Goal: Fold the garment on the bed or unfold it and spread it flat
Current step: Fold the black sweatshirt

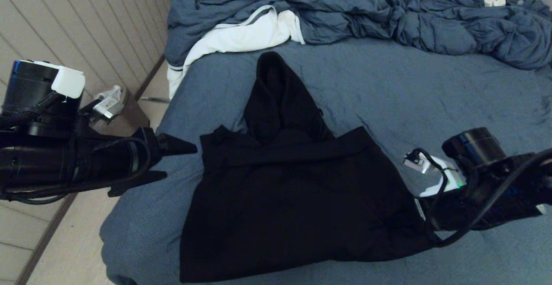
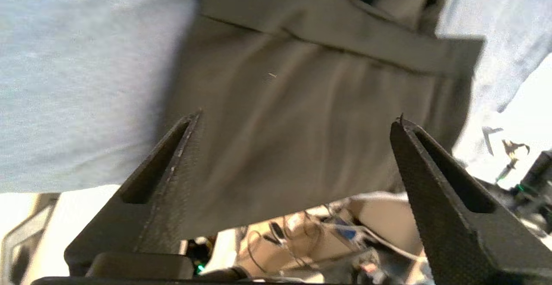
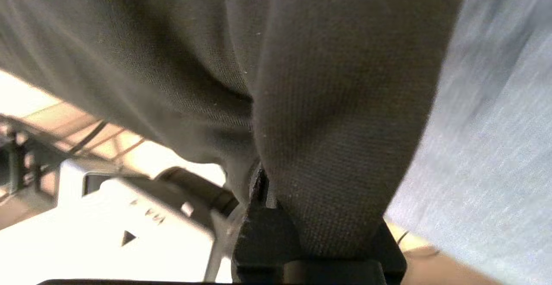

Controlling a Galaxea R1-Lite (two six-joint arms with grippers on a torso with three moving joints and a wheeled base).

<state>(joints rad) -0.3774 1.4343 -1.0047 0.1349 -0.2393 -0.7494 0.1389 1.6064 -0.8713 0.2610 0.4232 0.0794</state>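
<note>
Pinching the garment [image 1: 297, 198], right end effector [image 3: 263, 190]; left end effector [image 1: 172, 162] gapes empty.

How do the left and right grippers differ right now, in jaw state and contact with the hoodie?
The left gripper stands open, clear of the hoodie beside its left edge; the right gripper is shut on the hoodie's right side. The left is empty; the right has fabric bunched between its fingers. Both sit low over the bed.

A home bedroom: wide bed [image 1: 431, 99], rumpled comforter [image 1: 366, 13], panelled wall [image 1: 86, 22].
</note>
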